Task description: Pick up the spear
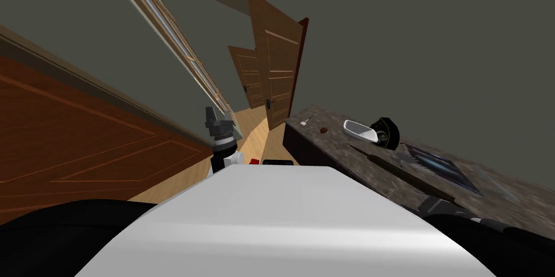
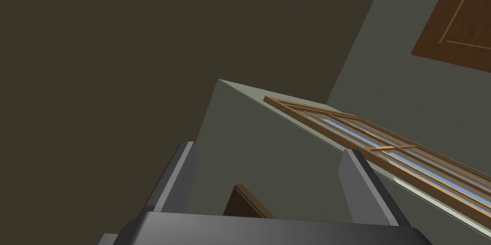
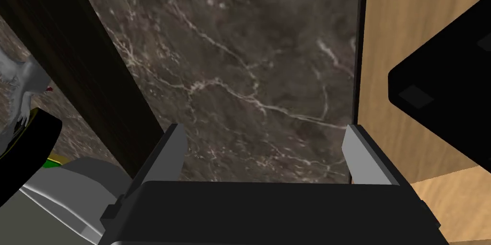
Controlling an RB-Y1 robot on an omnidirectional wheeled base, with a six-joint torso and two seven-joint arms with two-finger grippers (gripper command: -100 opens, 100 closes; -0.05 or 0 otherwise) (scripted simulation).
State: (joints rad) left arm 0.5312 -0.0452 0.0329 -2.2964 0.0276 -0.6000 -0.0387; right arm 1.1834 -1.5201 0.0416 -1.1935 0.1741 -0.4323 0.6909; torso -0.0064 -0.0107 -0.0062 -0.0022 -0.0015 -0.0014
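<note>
The spear (image 1: 391, 168) is a long, thin, dark shaft lying flat on the dark marble counter (image 1: 325, 119) to my right. In the right wrist view a dark brown bar (image 3: 86, 64), seemingly that shaft up close, crosses the marble slantwise. My right gripper (image 3: 263, 132) hovers open over bare marble (image 3: 249, 64); the bar runs just outside one finger (image 3: 173, 144), not between the two. My right hand (image 1: 436, 204) shows low at the spear's near end. My left gripper (image 1: 215, 115) is raised in front of my chest, open (image 2: 271, 153) and holding nothing.
On the counter stand a white dish (image 1: 360, 130), a black rounded object (image 1: 386, 131) and a flat blue-grey picture (image 1: 441, 166). The counter's edge (image 3: 358, 74) drops to a wooden floor (image 3: 407, 40). Brown doors (image 1: 279, 68) stand ahead, with a wooden panel (image 1: 81, 143) on my left.
</note>
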